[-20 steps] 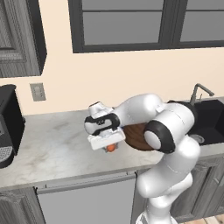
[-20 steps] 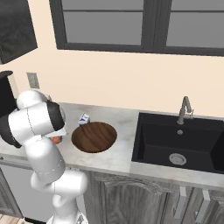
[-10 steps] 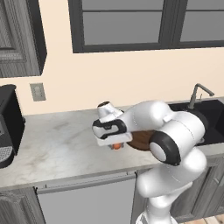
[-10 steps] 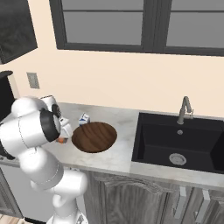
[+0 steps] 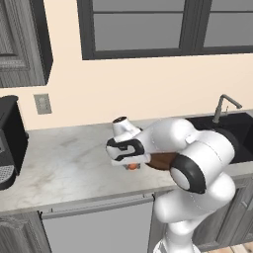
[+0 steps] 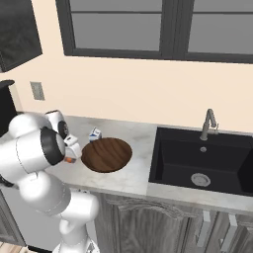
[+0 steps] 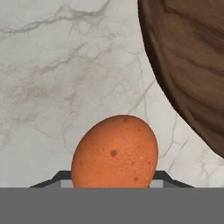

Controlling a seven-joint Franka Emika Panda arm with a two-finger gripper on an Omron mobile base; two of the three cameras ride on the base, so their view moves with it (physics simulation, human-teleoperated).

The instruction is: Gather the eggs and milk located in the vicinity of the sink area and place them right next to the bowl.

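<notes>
My gripper (image 5: 131, 165) is shut on the orange-brown egg (image 7: 114, 151), held low over the marble counter (image 7: 65, 78). The egg (image 6: 70, 159) hangs just left of the wide dark-brown wooden bowl (image 6: 106, 154), whose rim (image 7: 192, 65) curves along the right of the hand view. The small white milk carton (image 6: 94, 134) stands upright behind the bowl, close to its back-left edge. Off to the right lies the black sink (image 6: 202, 158) with its grey faucet (image 6: 210, 123). In the left base view my arm covers most of the bowl (image 5: 160, 160).
A black coffee machine (image 5: 7, 143) stands at the counter's far left, beside a wall outlet (image 5: 42, 104). Bare marble (image 5: 64, 163) lies between it and my hand. The counter's front edge (image 5: 94, 200) runs just below the gripper.
My hand with the egg has shifted slightly toward the bowl, and the elbow has moved lower and toward the front. The grip on the egg is unchanged.
</notes>
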